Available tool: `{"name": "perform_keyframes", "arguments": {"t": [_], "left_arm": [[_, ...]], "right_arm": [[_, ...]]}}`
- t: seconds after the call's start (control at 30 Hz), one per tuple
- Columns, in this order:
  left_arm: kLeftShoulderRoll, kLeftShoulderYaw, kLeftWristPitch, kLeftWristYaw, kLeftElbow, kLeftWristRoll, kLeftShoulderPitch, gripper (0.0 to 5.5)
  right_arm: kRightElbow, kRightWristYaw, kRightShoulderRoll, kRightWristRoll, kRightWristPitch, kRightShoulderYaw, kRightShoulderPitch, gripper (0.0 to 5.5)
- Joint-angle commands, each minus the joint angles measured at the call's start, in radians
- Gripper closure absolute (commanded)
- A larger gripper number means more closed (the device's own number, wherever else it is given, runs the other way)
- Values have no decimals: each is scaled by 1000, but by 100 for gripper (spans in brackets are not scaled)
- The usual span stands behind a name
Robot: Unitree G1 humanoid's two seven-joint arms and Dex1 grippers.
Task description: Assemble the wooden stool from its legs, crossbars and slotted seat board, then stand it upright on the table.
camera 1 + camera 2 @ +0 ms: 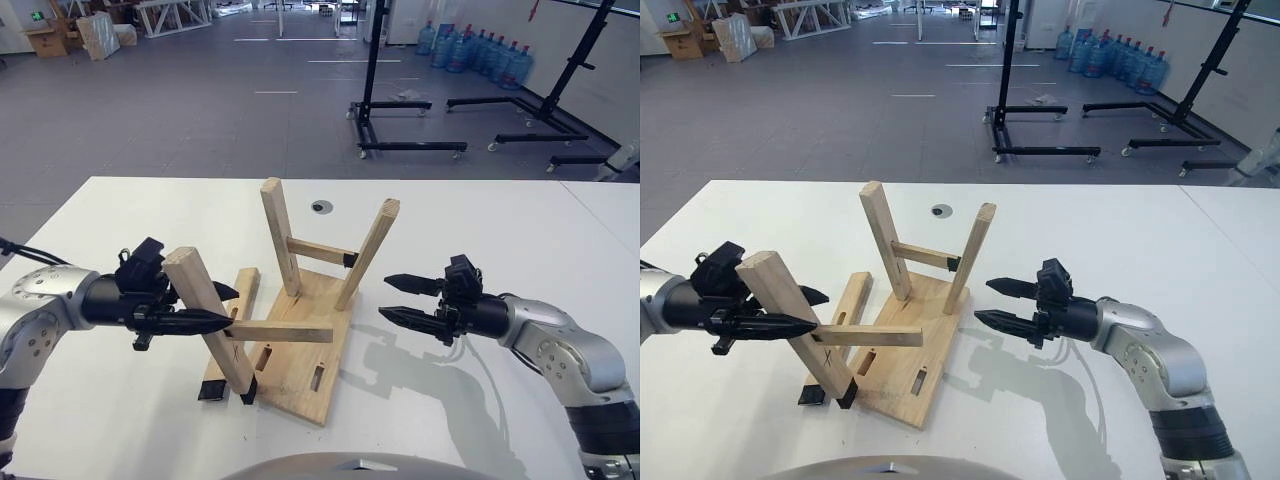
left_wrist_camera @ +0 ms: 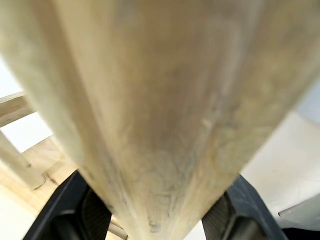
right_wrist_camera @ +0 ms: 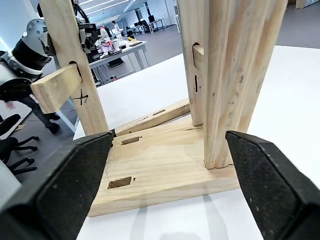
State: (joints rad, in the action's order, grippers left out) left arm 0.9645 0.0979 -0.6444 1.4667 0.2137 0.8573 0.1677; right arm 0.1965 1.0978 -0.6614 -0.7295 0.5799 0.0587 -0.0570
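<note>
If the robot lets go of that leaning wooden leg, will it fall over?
Probably. The leg leans steeply with the left claw gripping it, so it looks apt to tip. It's solid wood, likely stiff, not floppy.

Black wheeled stands (image 1: 376,60), blue water jugs (image 1: 478,50), cardboard boxes (image 1: 48,40) on floor.

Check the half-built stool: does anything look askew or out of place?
Yes. The near leg, gripped in the left gripper's jaws, leans steeply at the seat board's edge, and its crossbar ends in mid-air, joined to nothing. A spare leg lies flat on the table beside the board.
</note>
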Motion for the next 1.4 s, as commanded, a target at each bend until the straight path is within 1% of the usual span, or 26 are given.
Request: {"name": "perform_keyframes", "arguments": {"t": [0.03, 0.23, 0.47, 0.77, 0.9, 1.0, 1.1, 1.2, 1.37, 1.4], "left_arm": [[-21, -48, 28, 15, -57, -61, 95, 343], [-65, -115, 35, 26, -122, -119, 163, 343], [-87, -190, 76, 32, -173, -212, 228, 343], [-110, -271, 197, 25, -247, -328, 258, 343], [-118, -278, 215, 35, -299, -344, 301, 344], [-119, -313, 266, 12, -312, -406, 302, 344], [-107, -345, 388, -63, -266, -516, 223, 344], [-100, -337, 417, -112, -190, -509, 120, 344], [-114, -357, 420, -157, -131, -469, 31, 344], [-118, -367, 425, -170, -126, -473, 18, 345]], "right_arm": [[-52, 19, 8, 40, -32, -22, -39, 135], [-145, 48, 51, 116, -109, -80, -55, 135], [-270, 118, 59, 169, -203, -86, -60, 135], [-666, 248, 128, 278, -421, -107, -173, 135], [-654, 251, 149, 289, -419, -106, -179, 135], [-646, 246, 160, 293, -425, -100, -177, 135], [-646, 216, 177, 290, -441, -78, -177, 135], [-656, 147, 207, 285, -460, -44, -186, 135], [-488, 128, 219, 214, -391, -15, -96, 135], [-444, 102, 227, 195, -368, -3, -84, 135]]}}
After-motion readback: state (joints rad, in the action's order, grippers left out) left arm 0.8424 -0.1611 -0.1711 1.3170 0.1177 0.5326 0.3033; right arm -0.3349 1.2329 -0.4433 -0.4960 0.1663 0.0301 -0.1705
